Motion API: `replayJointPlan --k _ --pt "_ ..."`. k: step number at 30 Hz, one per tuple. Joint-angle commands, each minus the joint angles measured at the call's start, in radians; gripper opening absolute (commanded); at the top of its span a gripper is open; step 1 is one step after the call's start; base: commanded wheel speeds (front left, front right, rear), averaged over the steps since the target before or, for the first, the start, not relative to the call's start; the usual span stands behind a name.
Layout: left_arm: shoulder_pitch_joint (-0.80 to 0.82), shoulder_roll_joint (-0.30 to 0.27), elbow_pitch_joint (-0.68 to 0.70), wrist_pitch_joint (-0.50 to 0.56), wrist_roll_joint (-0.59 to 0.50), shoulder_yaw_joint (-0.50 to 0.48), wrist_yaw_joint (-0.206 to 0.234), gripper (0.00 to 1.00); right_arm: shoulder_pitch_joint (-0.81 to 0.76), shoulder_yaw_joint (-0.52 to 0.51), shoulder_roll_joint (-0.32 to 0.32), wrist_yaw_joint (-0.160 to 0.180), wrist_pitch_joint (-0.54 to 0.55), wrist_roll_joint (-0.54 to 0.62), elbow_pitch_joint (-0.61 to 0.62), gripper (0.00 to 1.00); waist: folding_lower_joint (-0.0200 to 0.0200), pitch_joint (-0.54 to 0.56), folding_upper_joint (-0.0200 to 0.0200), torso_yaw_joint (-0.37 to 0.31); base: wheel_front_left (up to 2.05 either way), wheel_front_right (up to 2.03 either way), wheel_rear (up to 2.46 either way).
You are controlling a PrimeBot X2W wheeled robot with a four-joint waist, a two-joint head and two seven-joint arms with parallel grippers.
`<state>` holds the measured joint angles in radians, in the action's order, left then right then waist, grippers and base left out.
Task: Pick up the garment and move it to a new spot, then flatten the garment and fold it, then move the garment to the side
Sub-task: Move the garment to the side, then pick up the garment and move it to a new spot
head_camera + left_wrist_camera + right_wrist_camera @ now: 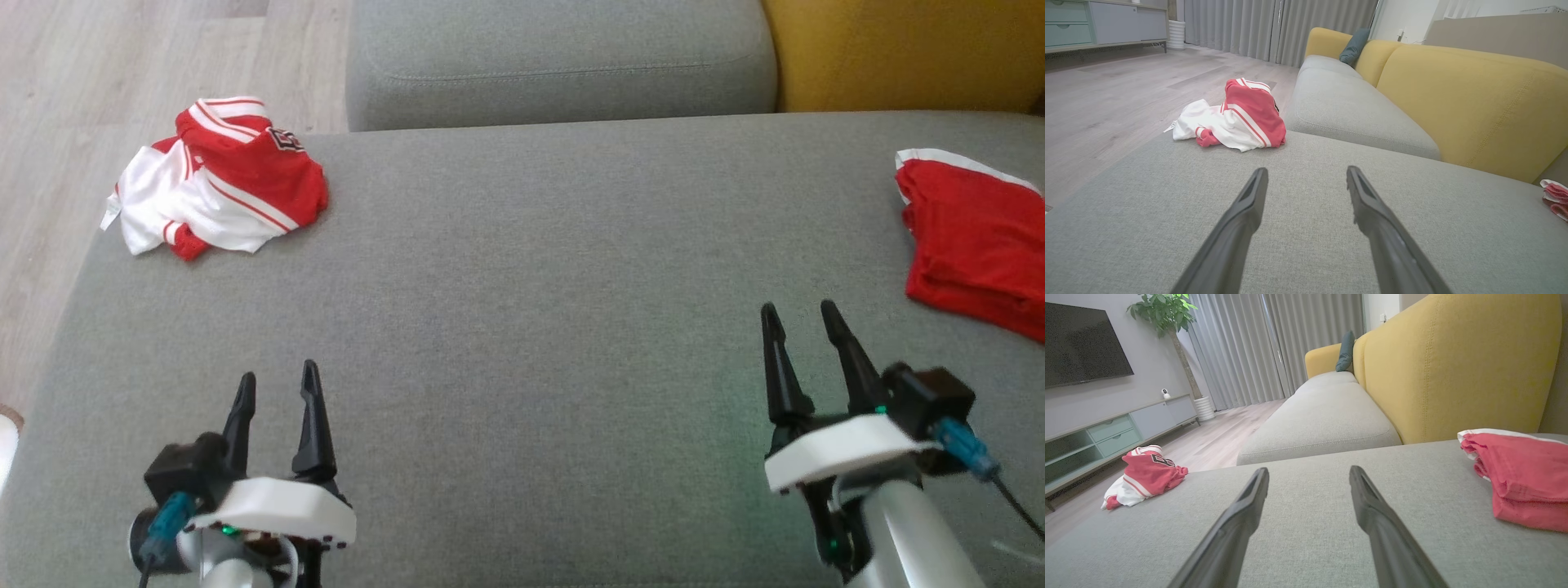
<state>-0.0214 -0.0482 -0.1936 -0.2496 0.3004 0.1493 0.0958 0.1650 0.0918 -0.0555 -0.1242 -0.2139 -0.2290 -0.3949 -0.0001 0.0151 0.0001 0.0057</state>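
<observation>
left claw (278, 371) gapes, crumpled garment (220, 188) well ahead.

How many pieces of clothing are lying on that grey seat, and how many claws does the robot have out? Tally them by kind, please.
Garments: 2 (crumpled red-and-white garment, red garment)
Grippers: 2 (left gripper, right gripper, both open)
Total: 4

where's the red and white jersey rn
Head view, upper left: the jersey lies crumpled on the grey cushion near its edge, beyond the left gripper.
</observation>
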Motion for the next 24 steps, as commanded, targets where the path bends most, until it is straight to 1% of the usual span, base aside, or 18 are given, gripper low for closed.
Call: replayJointPlan --k 1,7,24 --pt "0.02 -0.002 0.041 -0.012 -0.007 -0.022 0.0 1.0 0.001 0.029 0.005 -0.007 -0.017 -0.016 0.063 1.0 0.0001 0.001 -0.0001 0.005 0.0 0.0 0.0" --pt "0.019 -0.002 0.046 -0.012 -0.002 -0.006 0.004 1.0 -0.06 0.041 0.005 -0.007 -0.012 -0.031 0.105 1.0 0.0001 0.003 -0.0001 0.012 0.0 0.0 0.0" --pt "0.011 -0.002 0.045 -0.012 0.0 0.018 0.005 1.0 -0.088 0.032 0.005 -0.007 0.006 -0.008 0.119 1.0 0.0001 0.012 -0.0001 0.016 0.0 0.0 0.0"
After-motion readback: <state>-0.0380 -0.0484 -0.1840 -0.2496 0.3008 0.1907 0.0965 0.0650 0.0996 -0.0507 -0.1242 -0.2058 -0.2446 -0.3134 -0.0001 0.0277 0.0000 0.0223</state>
